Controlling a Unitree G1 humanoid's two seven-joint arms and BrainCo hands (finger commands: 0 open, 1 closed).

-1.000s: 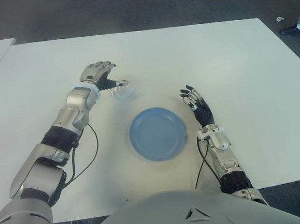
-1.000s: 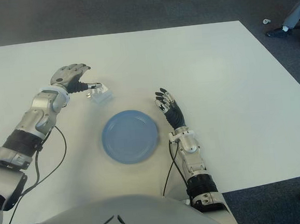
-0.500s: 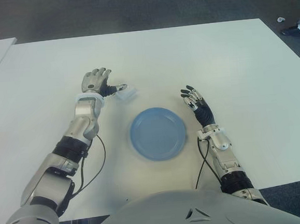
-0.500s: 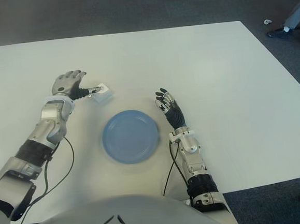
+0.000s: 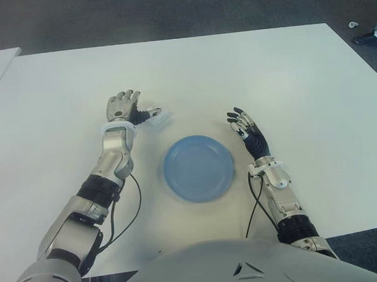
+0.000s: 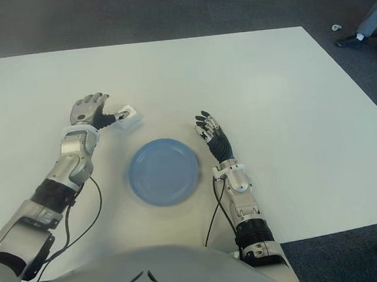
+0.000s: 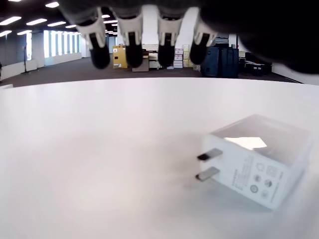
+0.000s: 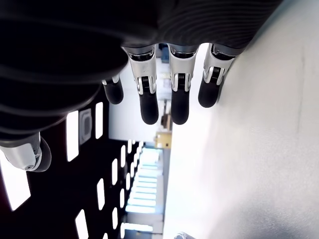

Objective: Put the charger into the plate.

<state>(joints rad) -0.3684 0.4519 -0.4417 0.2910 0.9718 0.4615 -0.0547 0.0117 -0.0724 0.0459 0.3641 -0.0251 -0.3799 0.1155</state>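
Still, I see my left hand (image 5: 122,108) with fingers (image 7: 133,42) spread wide, holding nothing, just beside the charger (image 5: 160,116) lying on the worktop (image 5: 288,74) behind the plate (image 5: 198,168); closing carelessly could shove it away, while my right hand (image 5: 246,128) waits open right of the plate.

The charger (image 7: 256,159) carries print too small to read; whether the left hand (image 5: 124,107) touches it is unclear.

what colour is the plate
Blue; the plate shows best in the left eye view.
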